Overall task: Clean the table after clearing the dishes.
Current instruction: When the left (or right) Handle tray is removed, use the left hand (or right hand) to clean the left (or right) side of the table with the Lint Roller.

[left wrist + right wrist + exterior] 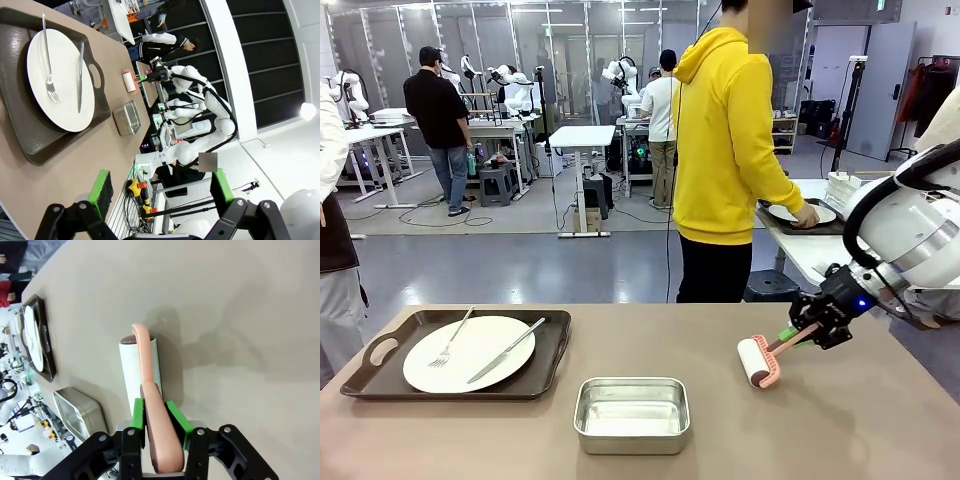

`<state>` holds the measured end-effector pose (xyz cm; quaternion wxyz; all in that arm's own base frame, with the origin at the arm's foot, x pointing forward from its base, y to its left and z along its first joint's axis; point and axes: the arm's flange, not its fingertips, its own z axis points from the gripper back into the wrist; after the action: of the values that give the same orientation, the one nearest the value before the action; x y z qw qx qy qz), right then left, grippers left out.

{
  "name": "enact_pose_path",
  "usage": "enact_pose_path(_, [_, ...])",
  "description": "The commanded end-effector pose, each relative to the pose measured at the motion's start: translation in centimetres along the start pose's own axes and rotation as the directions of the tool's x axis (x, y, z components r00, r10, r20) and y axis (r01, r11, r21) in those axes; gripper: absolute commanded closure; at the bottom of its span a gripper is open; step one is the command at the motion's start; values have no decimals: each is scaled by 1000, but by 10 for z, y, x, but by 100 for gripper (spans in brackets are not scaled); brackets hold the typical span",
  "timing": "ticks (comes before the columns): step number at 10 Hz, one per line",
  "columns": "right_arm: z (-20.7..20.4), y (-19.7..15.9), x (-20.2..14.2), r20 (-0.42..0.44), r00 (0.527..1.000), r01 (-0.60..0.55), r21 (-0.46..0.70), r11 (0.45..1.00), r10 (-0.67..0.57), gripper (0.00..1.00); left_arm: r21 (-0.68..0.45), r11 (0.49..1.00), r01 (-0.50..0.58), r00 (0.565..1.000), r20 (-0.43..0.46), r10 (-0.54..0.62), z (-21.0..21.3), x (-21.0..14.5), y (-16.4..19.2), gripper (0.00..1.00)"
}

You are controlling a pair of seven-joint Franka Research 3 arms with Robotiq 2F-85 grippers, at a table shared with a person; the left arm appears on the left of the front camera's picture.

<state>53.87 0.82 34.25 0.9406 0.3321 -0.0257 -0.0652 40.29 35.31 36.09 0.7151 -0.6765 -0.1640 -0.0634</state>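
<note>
Grey-brown table [720, 440] across lower half of front view, matte and plain. Lower left on it, dark brown tray [556, 352] with cut-out handles, bearing round white plate [470, 372], fork [448, 346] and knife [507, 350] laid on top. Bottom centre, small steel pan [632, 383]. From right edge, right arm [910, 235] reaching in, wrist angled down toward centre. At its end, right gripper [812, 333] clamped narrow on pink handle of lint roller [758, 362], white roll down on table at right. At bottom of left wrist view, left gripper [162, 186], jaws wide.
</note>
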Motion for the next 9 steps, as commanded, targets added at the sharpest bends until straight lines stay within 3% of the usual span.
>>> enact_pose_path(1, [2,-32,-7,35,999,-31,-82,996,34,77,7,1000,2,1000,-1,-2,1,-4,-2,0])
enact_pose_path(6, [44,-68,2,179,979,-66,-161,985,95,77,7,1000,2,1000,-1,-2,1,-4,-2,0])
enact_pose_path(9, [65,-85,1,208,973,-49,-242,969,101,77,7,1000,2,1000,-1,-2,1,-4,-2,0])
